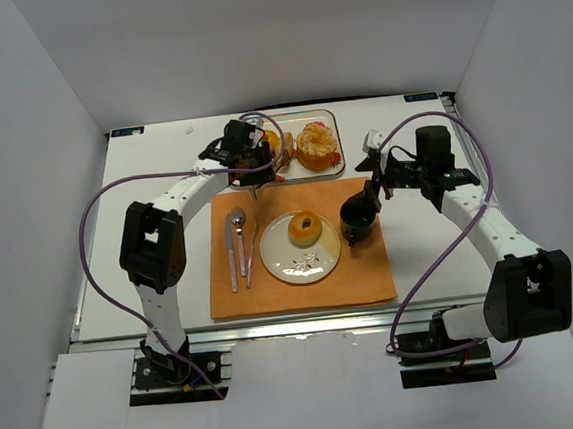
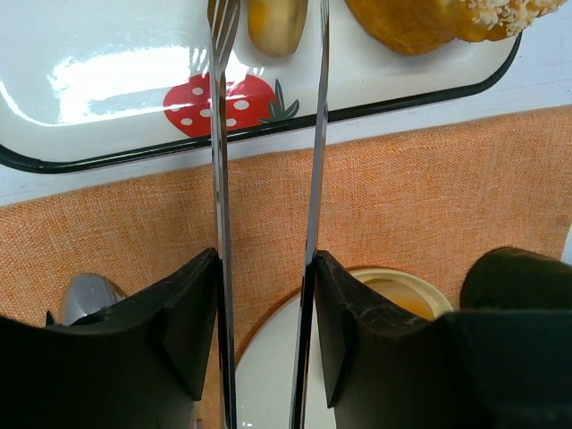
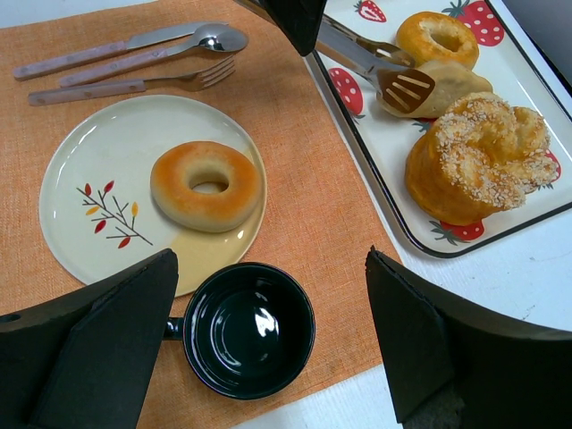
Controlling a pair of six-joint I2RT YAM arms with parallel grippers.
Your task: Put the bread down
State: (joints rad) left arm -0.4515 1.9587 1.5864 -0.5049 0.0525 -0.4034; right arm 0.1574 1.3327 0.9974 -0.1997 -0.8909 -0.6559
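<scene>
The small oblong roll (image 3: 451, 82) lies in the strawberry-patterned tray (image 3: 380, 134) at the far side of the tabletop (image 1: 150, 146). Its long axis runs roughly near to far, across the tray's short way. The metal tongs (image 2: 217, 179) straddle its near end, one slotted tip against it. The left gripper (image 2: 265, 259) has its jaws clamped on the tongs' two arms. Right of the roll sits a sesame bun (image 3: 474, 161). Nearer, on the orange mat (image 2: 429, 197), a ring bread (image 3: 207, 185) lies on the plate (image 3: 98, 152). The right gripper (image 3: 270, 264), jaws spread wide and holding nothing, hangs over the dark cup (image 3: 248, 329).

The placemat (image 3: 313, 206) is orange, the plate (image 3: 89, 179) cream with red leaves, the tray (image 3: 386, 147) white with red strawberries.
</scene>
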